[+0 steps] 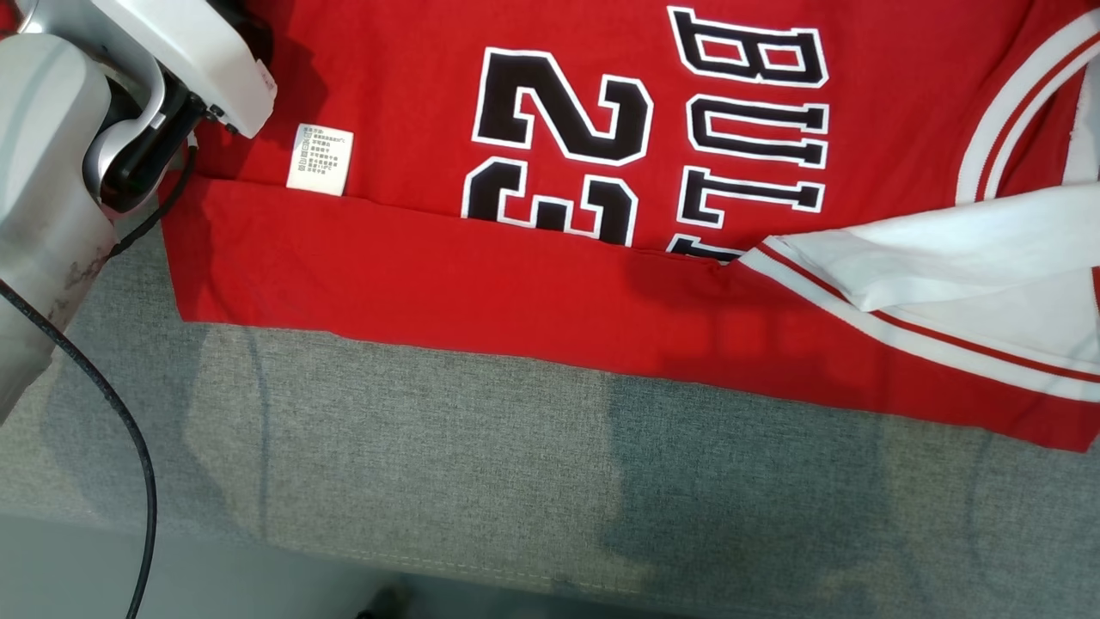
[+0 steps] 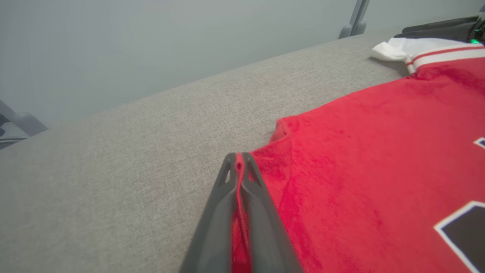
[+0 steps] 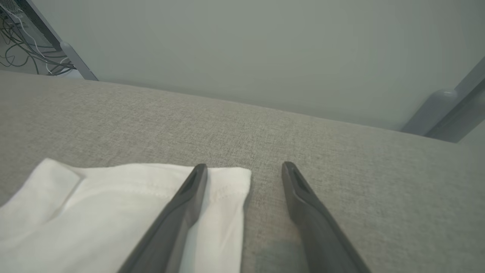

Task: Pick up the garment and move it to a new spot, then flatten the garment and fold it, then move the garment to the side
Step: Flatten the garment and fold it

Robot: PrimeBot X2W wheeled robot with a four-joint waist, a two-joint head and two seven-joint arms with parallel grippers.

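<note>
Two L fingers [image 2: 218,212] are pressed together, pinching a red fold at a hem corner of the jersey [image 2: 360,151]; cloth runs down between them. R fingers [image 3: 178,212] are spread wide, holding nothing, tips close to the table [image 3: 341,151]. One lies over the edge of the white sleeve [image 3: 94,212], the other over bare grey cloth. Jersey lies flat on the table w/ its near strip folded up over the black "23" and lettering. Red body, white-edged black print, sleeve w/ red-white trim, white care label [image 1: 320,156] near the L arm [image 1: 51,172].
</note>
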